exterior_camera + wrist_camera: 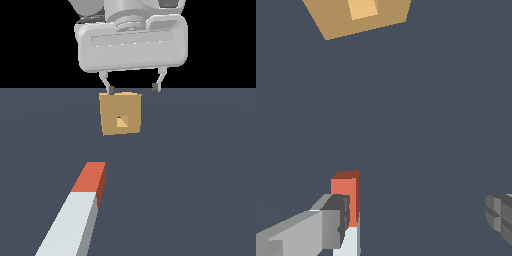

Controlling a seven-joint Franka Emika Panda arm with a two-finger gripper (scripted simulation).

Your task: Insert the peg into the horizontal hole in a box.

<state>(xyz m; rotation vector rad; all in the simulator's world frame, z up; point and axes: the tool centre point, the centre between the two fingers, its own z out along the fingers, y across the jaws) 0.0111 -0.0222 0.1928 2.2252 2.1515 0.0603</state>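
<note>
Exterior view: our white gripper (pixel 133 89) hangs with fingers apart, holding nothing. The long grey-white square bar with an orange-red end (pixel 80 210) looks rigid and smooth, so we'd pinch its flat sides mid-length.

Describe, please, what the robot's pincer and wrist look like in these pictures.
The pincer has a broad, rounded pale-grey housing with a long slot across its face. Two thin grey fingers end in small dark pads. In the wrist view the fingers look blocky, light grey with darker tips. No cables or markings show.
</note>
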